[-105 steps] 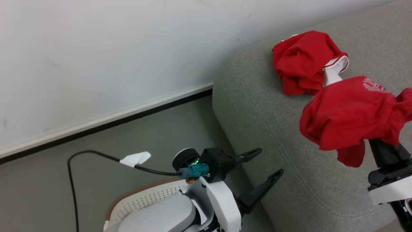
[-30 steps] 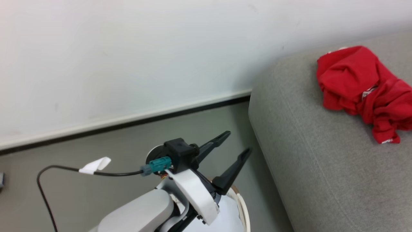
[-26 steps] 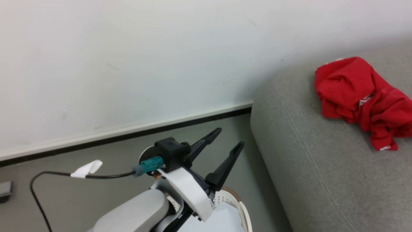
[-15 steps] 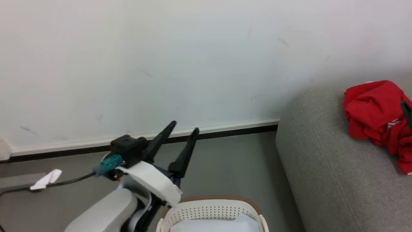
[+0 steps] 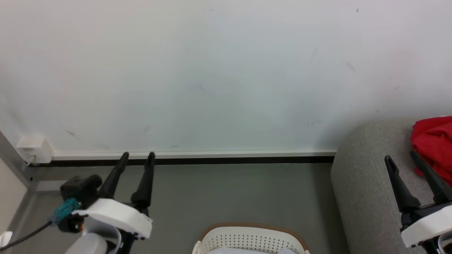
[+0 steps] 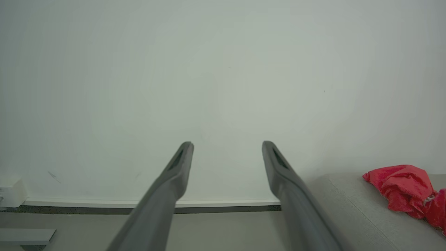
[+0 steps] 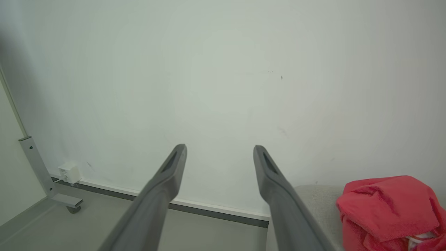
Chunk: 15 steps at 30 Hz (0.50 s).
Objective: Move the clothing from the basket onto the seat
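Note:
Crumpled red clothing lies on the light-grey seat at the right edge of the head view, and the clothing shows on the seat in both wrist views. The white perforated basket with its brown rim sits at the bottom centre; its inside is mostly cut off. My left gripper is open and empty, raised left of the basket. My right gripper is open and empty in front of the seat's end. In each wrist view the gripper holds nothing.
A white wall with a white-and-black baseboard runs behind. A white wall socket box sits low at the left, and a grey metal frame leg with a castor stands beside it. Grey floor lies between wall and basket.
The head view has swung left, so the seat and clothing slid to the right edge and the basket came to the centre. My right gripper has let go of the clothing and is now open, empty. My left gripper stays open.

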Motion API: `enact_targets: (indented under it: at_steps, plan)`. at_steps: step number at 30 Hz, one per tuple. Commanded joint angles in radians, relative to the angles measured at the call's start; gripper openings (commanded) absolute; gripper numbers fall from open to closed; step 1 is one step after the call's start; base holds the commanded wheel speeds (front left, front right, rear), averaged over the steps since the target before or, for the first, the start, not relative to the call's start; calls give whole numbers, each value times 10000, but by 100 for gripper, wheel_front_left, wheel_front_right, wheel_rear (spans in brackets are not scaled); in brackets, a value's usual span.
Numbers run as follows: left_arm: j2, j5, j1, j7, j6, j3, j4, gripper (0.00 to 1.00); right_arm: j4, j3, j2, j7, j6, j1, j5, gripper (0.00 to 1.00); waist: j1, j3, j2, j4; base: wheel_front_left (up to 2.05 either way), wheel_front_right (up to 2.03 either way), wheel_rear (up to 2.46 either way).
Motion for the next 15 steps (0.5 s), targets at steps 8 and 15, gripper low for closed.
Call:
enact_targets:
  at_steps: [8,15]
  plan:
    - [-819,906,1958,0,-228,2162,97,100,124,-179,910,-1087,-24,1376,-529,100,1,-206,0,184,0,0,0]
    - [-1839,1873,3046,-2,-749,3441,340,100,298,-703,1787,-1346,-24,2052,-1338,100,1,-149,0,182,0,0,0]
